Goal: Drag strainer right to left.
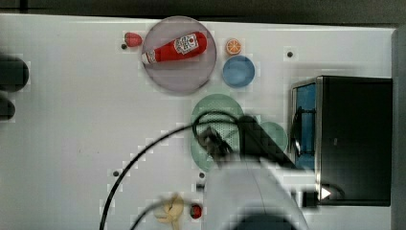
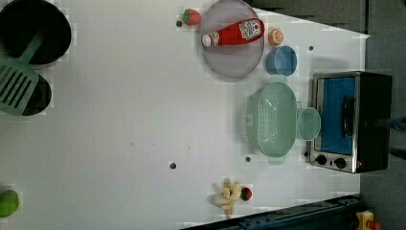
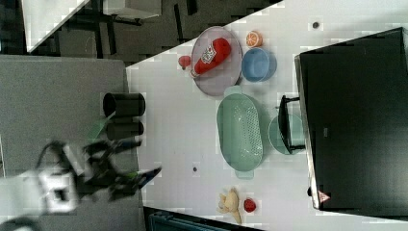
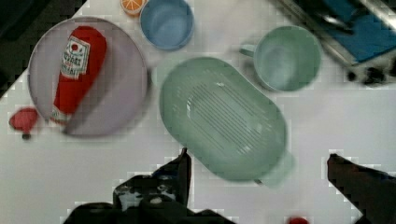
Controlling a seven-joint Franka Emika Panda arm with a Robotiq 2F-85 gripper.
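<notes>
Gripper (image 4: 257, 163): jaws spread wide apart, holding nothing, poised above the strainer (image 4: 223, 118), clear of its rim; strainer resting on desk (image 4: 70, 163).

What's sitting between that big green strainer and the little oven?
A green mug stands there, beside the strainer and just in front of the oven door. The left view shows it most plainly.

A robotics lab staged as a play kitchen: a plain white counter (image 2: 119, 120) with small bolt holes carries toy food like a red plastic ketchup bottle (image 2: 234, 32), beside a small black-and-silver toaster oven (image 2: 352, 122).
</notes>
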